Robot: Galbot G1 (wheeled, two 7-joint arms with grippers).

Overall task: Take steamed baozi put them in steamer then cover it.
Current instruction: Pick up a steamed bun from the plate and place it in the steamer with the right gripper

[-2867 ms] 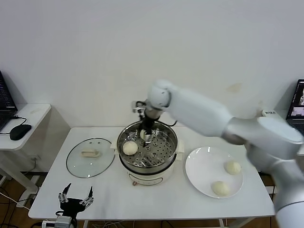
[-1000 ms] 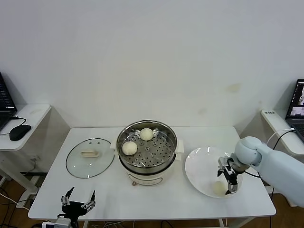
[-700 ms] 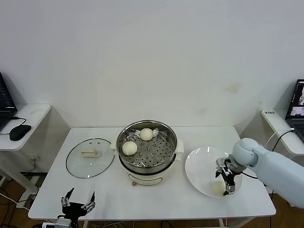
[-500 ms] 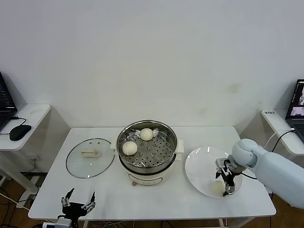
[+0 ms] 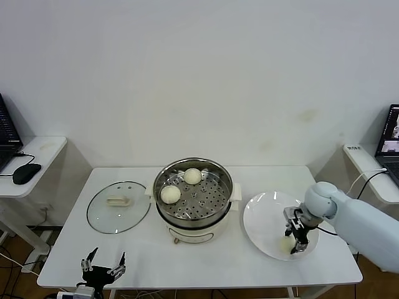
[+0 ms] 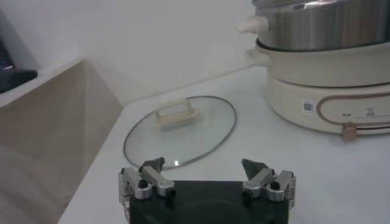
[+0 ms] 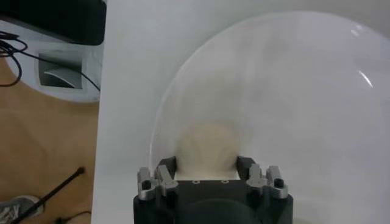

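The steel steamer (image 5: 209,200) stands mid-table on its cream-white pot base (image 6: 329,91) and holds two baozi (image 5: 170,194) (image 5: 192,176). My right gripper (image 5: 294,238) is down on the white plate (image 5: 262,218), its fingers pressed on both sides of a third baozi (image 7: 207,146), which rests on the plate and shows in the head view (image 5: 286,245). The fourth baozi is hidden behind the right wrist. The glass cover (image 5: 118,207) lies flat left of the steamer and also shows in the left wrist view (image 6: 183,128). My left gripper (image 5: 103,269) (image 6: 207,167) is open and empty above the table's front edge.
A side table with a black mouse (image 5: 25,172) stands at the far left. Another small table with a laptop (image 5: 391,131) is at the far right. The wall runs close behind the table.
The right arm has left the steamer, where it set the second baozi, and come to the plate. Over the last second its fingers have closed around the front baozi. The left arm is unmoved.
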